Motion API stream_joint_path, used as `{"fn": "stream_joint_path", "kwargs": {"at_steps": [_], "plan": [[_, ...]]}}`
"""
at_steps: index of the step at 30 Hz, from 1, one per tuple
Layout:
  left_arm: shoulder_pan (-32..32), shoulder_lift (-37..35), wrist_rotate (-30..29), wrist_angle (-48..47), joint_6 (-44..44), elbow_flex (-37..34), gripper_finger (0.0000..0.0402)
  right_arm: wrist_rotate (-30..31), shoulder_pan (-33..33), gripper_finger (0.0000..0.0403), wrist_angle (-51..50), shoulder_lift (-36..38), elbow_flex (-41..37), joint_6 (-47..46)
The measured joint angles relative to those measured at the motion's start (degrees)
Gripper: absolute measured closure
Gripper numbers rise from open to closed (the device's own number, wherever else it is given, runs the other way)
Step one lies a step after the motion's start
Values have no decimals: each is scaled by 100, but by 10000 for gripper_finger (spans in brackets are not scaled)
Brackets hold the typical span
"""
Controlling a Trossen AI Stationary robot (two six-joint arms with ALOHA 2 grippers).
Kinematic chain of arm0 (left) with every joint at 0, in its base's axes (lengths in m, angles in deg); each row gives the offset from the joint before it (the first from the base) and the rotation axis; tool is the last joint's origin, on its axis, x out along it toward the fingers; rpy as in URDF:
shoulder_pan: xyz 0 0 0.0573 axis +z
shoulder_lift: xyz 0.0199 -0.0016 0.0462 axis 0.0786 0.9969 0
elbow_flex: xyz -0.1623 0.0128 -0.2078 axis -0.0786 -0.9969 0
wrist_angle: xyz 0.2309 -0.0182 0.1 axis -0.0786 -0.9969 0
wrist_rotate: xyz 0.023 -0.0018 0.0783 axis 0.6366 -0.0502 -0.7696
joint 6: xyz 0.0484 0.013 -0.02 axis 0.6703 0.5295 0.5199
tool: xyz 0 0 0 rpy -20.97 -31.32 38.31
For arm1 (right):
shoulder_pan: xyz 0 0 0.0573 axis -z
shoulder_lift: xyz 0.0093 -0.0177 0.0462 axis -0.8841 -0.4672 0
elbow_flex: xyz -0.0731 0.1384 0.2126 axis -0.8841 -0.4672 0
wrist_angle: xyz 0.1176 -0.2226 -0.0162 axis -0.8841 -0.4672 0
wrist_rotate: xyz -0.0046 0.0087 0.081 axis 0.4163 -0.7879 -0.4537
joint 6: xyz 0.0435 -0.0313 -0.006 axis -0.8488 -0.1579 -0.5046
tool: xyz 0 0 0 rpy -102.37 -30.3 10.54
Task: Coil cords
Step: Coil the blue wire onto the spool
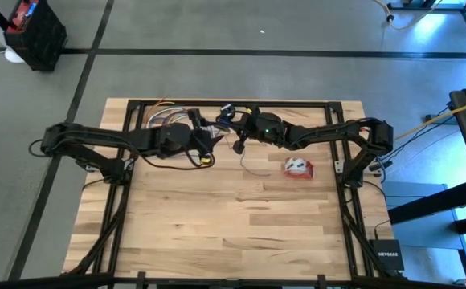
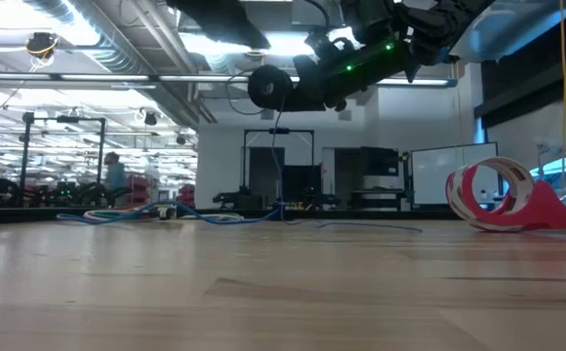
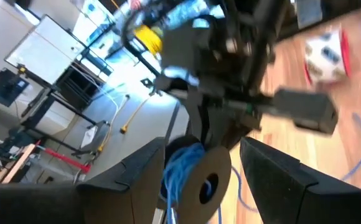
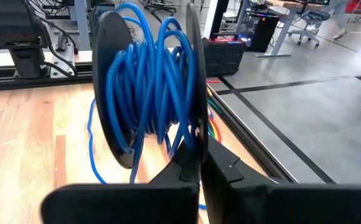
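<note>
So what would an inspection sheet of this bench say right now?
Surface: wooden table, largely bare.
Job's things: black spool wound with blue cord, held off the table.
Clutter: red-and-white tape roll lying on the wood.
Grippers: right pincer shut on the spool's rim; left pincer open around the spool.
Cables: loose blue cord trails over the table.
Surroundings: workshop room, black case on floor.

Around my wooden bench (image 1: 241, 225) I see grey concrete floor (image 1: 217, 28) crossed by dark lines. Upper left sits a black crate (image 1: 36, 32); lower right, a black router (image 1: 387, 255).
</note>
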Motion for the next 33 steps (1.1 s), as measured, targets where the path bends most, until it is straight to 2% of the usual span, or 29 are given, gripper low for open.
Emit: {"fn": "stream_joint_path", "kwargs": {"at_steps": [5,9,11,14,17,20,25,29,33], "plan": [[-207,-150,-2,136,-507,-23,197,7,0,402,133,0,0,2],[-339,-122,8,358,-1304,-598,203,11,0,402,246,0,0,43],[-340,-28,0,937,-1630,-1133,209,39,0,402,288,0,0,107],[-240,260,-52,2456,-1787,-1993,217,98,0,402,311,0,0,157],[61,739,-227,3823,-1745,-2494,223,98,0,402,424,0,0,159],[402,1282,-243,4426,-1640,-2469,226,97,-2,402,420,2,0,160],[706,2001,-137,4529,-1653,-2032,227,96,0,402,393,2,0,166],[769,2215,204,4463,-1714,-1878,228,96,-2,402,342,2,0,213],[788,2226,245,4474,-1672,-1849,235,96,-2,402,309,2,0,223]]}}
